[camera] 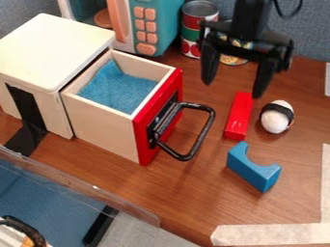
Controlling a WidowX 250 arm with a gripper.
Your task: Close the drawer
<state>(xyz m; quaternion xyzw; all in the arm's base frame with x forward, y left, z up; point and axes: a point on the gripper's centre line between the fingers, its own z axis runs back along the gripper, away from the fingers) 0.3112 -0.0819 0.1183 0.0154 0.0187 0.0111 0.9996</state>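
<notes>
Camera view: open red-fronted drawer [105, 126]

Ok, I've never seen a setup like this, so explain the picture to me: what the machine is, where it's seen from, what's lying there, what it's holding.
The black machine coming in from the top is a robot arm. Its tool has two fingers, spread apart, with nothing held between them. One fixed camera looks down at a slant on the table.

At left is a white box with its red-fronted drawer pulled out, a blue cloth inside. Right of its black handle lie a red block, a blue block and a black-banded egg shape.
</notes>
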